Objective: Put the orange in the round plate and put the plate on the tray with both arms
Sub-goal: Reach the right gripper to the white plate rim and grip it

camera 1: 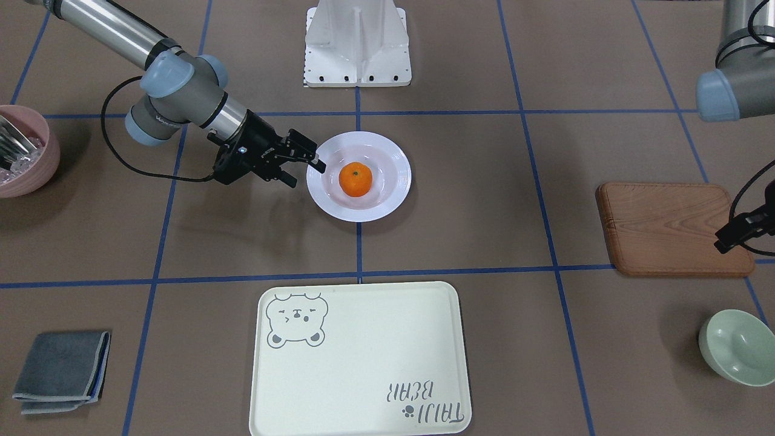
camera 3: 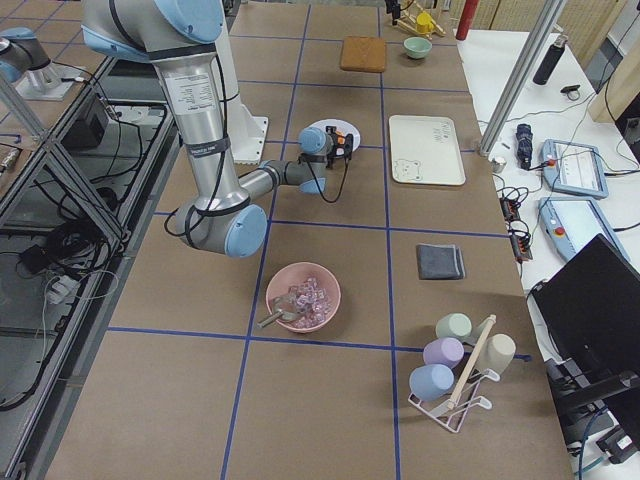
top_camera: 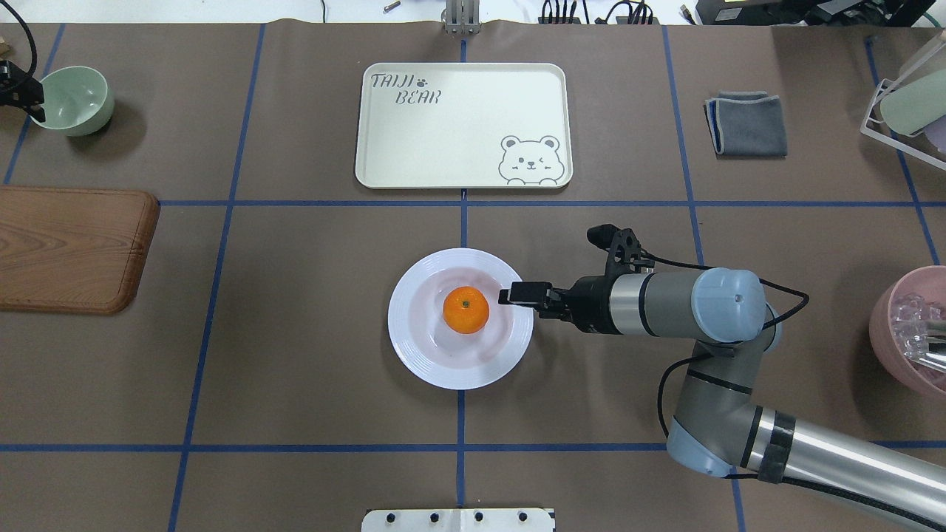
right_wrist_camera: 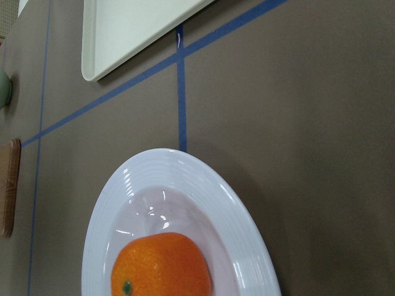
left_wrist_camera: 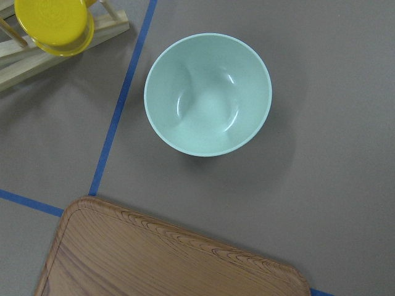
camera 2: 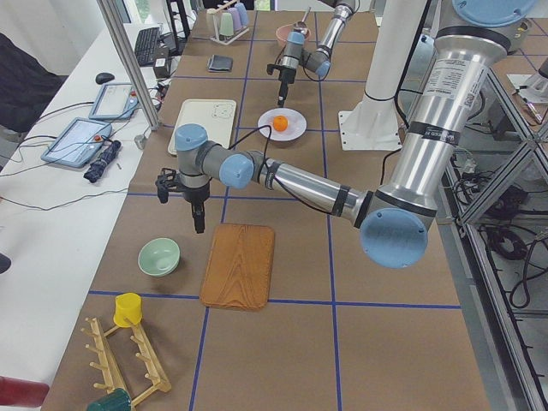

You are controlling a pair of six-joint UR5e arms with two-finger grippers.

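The orange (camera 1: 355, 180) sat in the middle of the plate (camera 1: 396, 172), at the table's centre. The right gripper (camera 1: 307, 174) lay low at the plate's rim on the robot's right, jaws apart, one fingertip over the rim, the other short of it, both apart from the orange. The tray (camera 1: 363, 363) lay farther out, across a blue tape line (camera 1: 460, 271). The left gripper (camera 1: 729, 239) hung over the board (camera 1: 666, 224) near the green bowl (camera 1: 735, 348), its jaws wide open. A pink bowl (camera 1: 36, 166) and a cloth (camera 1: 60, 369) lay off to the right.
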